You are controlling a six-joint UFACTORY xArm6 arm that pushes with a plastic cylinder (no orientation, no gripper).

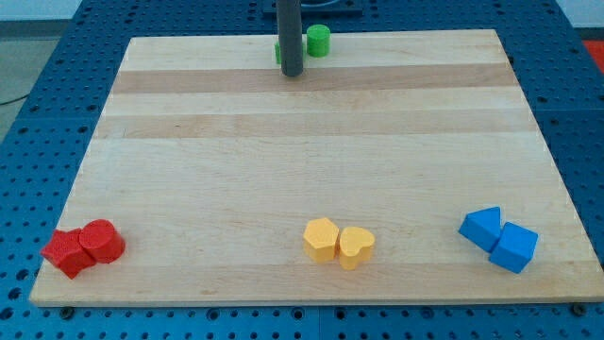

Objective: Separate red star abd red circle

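The red star (66, 252) lies at the board's bottom left corner. The red circle (103, 241) touches it on its right side. My tip (292, 73) is at the view's top centre, far from both red blocks. It stands just in front of a green block (278, 52), which the rod mostly hides.
A green circle (318, 40) sits right of the rod at the top edge. A yellow hexagon (321, 238) and a yellow heart (356, 246) touch at bottom centre. Two blue blocks (482, 228) (514, 248) touch at bottom right. The wooden board (302, 142) rests on a blue pegboard.
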